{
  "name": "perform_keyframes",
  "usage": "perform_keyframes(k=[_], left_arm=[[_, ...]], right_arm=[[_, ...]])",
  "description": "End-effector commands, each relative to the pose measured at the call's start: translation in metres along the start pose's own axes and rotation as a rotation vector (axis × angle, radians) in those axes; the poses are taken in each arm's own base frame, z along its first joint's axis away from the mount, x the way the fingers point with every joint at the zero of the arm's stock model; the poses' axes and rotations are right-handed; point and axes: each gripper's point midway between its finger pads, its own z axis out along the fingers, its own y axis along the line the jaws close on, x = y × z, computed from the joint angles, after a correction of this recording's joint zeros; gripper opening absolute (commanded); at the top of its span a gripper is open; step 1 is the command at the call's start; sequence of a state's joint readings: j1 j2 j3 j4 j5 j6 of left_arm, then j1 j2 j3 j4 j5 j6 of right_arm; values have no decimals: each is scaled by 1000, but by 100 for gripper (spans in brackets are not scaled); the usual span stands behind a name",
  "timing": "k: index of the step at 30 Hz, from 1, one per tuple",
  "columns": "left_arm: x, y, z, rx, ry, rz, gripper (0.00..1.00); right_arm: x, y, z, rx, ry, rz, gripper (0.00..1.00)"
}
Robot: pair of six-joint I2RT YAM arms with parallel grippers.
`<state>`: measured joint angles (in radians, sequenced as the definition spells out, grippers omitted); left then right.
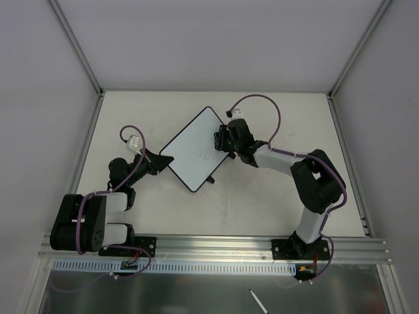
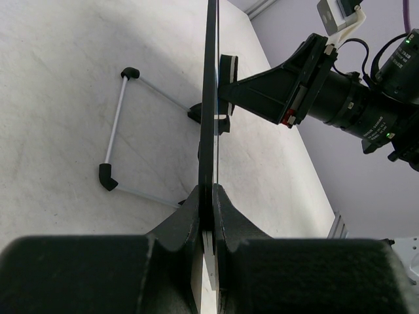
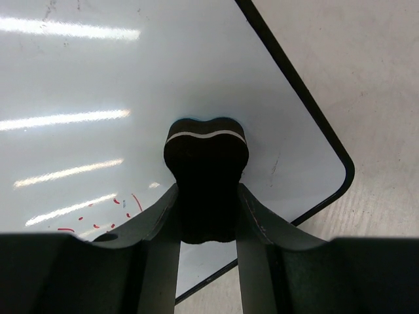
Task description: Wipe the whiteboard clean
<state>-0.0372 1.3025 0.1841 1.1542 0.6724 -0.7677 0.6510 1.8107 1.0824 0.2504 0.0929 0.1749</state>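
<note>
The whiteboard (image 1: 193, 147) sits at the middle of the table (image 1: 262, 203), turned diamond-wise to the arms, with its two black tabs on the near right edge. Faint red marks (image 3: 98, 222) are visible on its white face in the right wrist view. The left gripper (image 1: 159, 161) is clamped on the board's left corner; its wrist view shows the rim (image 2: 209, 98) edge-on, pinched tight between both fingers. A wire stand (image 2: 114, 140) with black ends shows on the board's far side; whether the board lies flat cannot be told. The right gripper (image 1: 221, 140) reaches over the right edge, closed narrowly around a black bone-shaped eraser (image 3: 206, 154) pressed against the board face near a rounded corner. A marker pen (image 1: 257, 301) lies on the shelf below the arm bases.
</note>
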Motion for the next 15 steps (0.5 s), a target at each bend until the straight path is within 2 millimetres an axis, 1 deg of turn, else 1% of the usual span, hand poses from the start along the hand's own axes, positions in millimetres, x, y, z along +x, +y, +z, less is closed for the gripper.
perform_keyframes(k=[1,3,4,5,6,7,8,10,11,12,13,14,15], left_arm=[[0,-3,-2,36,1,133,0],[0,-3,-1,37,1,133,0],[0,-2,-1,35,2,131,0],[0,-3,-1,37,2,132,0],[1,-2,-1,36,3,133,0],[1,-3,-1,37,4,131,0],[1,-3,-1,38,3,132,0],[0,-3,-1,39,2,133,0],[0,-3,-1,37,2,132,0],[0,-4,-2,39,2,133,0],[0,-3,-2,38,3,132,0],[0,-4,-1,39,2,133,0],[0,-4,-1,39,2,134,0]], right_arm=[[64,19,-5,-52,186,-48,0],[61,29,-8,-71,187,-73,0],[62,41,-10,-93,187,-97,0],[55,50,-11,-115,173,-121,0],[56,57,-13,-127,178,-135,0],[59,69,-15,-149,181,-157,0],[51,79,-16,-165,167,-167,0],[60,102,-23,-235,198,-202,0],[63,107,-23,-241,205,-212,0],[61,116,-25,-257,203,-229,0],[66,127,-28,-274,209,-247,0],[70,131,-28,-274,218,-261,0],[69,138,-29,-275,212,-275,0]])
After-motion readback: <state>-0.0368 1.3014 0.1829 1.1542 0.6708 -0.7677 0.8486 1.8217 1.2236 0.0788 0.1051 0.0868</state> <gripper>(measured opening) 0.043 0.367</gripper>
